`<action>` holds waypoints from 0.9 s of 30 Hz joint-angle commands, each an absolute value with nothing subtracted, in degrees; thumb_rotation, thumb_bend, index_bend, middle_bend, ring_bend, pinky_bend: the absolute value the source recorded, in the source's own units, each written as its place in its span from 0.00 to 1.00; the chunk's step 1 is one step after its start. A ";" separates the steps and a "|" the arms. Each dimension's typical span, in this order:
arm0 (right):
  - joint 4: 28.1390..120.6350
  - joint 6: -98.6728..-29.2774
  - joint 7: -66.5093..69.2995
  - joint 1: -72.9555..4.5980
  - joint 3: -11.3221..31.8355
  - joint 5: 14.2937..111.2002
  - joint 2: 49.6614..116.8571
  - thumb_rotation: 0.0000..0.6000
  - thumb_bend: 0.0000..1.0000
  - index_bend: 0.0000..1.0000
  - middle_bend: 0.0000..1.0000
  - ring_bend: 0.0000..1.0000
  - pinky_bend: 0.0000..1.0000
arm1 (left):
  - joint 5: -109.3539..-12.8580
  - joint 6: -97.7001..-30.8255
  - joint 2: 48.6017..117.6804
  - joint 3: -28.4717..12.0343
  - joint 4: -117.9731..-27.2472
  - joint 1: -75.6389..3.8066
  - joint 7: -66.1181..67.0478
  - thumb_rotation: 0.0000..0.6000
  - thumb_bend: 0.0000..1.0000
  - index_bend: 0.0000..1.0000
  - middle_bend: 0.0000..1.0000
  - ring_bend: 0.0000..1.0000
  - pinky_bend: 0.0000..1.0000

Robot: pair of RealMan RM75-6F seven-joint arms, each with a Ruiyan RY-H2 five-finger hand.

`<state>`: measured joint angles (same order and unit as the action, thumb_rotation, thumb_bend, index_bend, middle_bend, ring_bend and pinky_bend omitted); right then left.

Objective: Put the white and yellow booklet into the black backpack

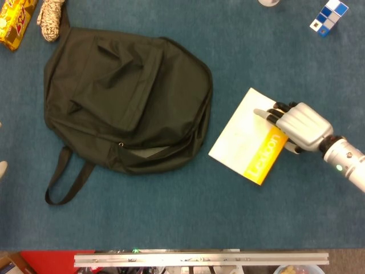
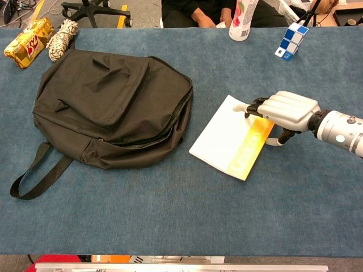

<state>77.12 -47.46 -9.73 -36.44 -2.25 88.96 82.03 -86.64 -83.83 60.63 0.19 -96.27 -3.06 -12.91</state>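
The white and yellow booklet (image 1: 245, 138) (image 2: 229, 139) lies on the blue table, right of the black backpack (image 1: 122, 97) (image 2: 108, 102). My right hand (image 1: 296, 127) (image 2: 286, 110) is at the booklet's yellow right edge. Its fingers press on the cover and the thumb curls beside the edge, so it holds the booklet. The backpack lies flat with its zipper opening (image 1: 151, 153) facing the booklet, and a narrow strip of table separates the two. Only two pale tips (image 1: 2, 166) show at the left edge of the head view, perhaps my left hand.
A yellow snack pack (image 2: 25, 42) and a rope bundle (image 2: 61, 31) lie at the back left. A bottle (image 2: 243, 20) and a blue-white cube toy (image 2: 292, 39) stand at the back right. The backpack strap (image 1: 63, 180) loops toward the front left.
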 commanded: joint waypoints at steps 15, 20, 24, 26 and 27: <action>71.03 -53.72 -9.43 -38.92 1.13 91.73 89.79 1.00 0.51 0.26 0.38 0.30 0.48 | -87.16 -83.73 59.24 0.39 -96.70 -2.98 -15.75 1.00 0.20 0.28 0.23 0.16 0.28; 69.36 -54.37 -10.50 -39.94 1.96 91.94 92.10 1.00 0.47 0.33 0.40 0.30 0.48 | -87.35 -83.73 58.89 0.48 -96.67 -2.96 -16.51 1.00 0.20 0.28 0.23 0.16 0.28; 67.31 -57.26 -11.73 -40.00 2.67 92.74 94.78 1.00 0.35 0.48 0.47 0.34 0.52 | -87.45 -83.84 58.59 0.62 -96.66 -2.79 -17.38 1.00 0.20 0.28 0.23 0.16 0.28; 65.84 -58.81 -12.08 -39.83 2.82 93.11 96.05 1.00 0.31 0.56 0.51 0.38 0.55 | -87.58 -83.84 58.32 0.74 -96.63 -2.72 -18.15 1.00 0.20 0.28 0.23 0.16 0.28; 65.33 -59.43 -12.01 -39.74 2.91 93.18 96.50 1.00 0.30 0.60 0.53 0.40 0.57 | -87.65 -83.85 58.23 0.77 -96.60 -2.71 -18.44 1.00 0.20 0.28 0.23 0.16 0.28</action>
<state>66.46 -58.23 -11.64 -39.87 2.59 92.77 95.42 -87.56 -83.84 58.37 0.71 -96.63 -2.75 -18.20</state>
